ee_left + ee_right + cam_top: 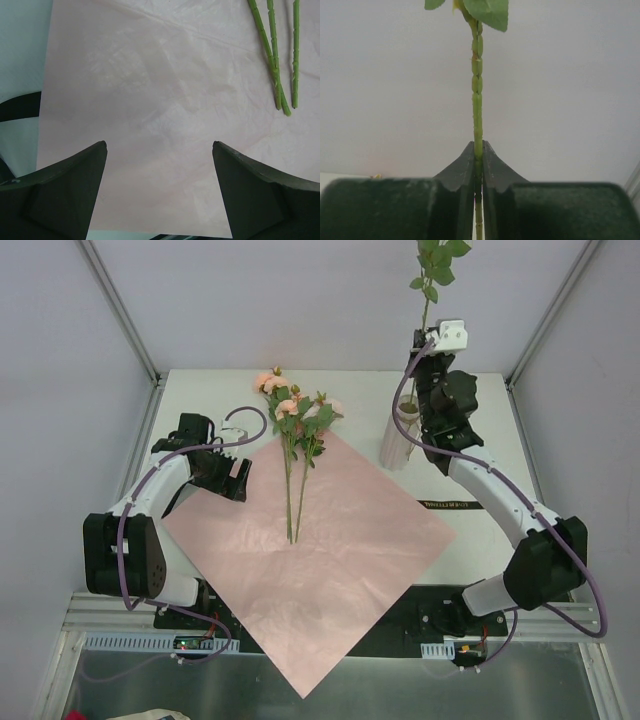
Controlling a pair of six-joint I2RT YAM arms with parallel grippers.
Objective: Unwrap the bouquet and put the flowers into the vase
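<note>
- The right hand (478, 148) was closed on a leafy green stem (477, 95), which it held upright above the table's far right corner.
- The vase (398, 440) stood upright just below that hand. The stem ran down towards its mouth, but whether the end was inside could not be told.
- The rest of the flowers (296, 425) lay on the pink paper sheet (330, 560). Their blooms were by the table's (360, 390) far edge, over the sheet's far corner, and their stems pointed to the near edge.
- The left hand (160, 147) hung over the sheet's left corner with its fingers spread wide and nothing between them. The cut stem ends lay to its right.
</note>
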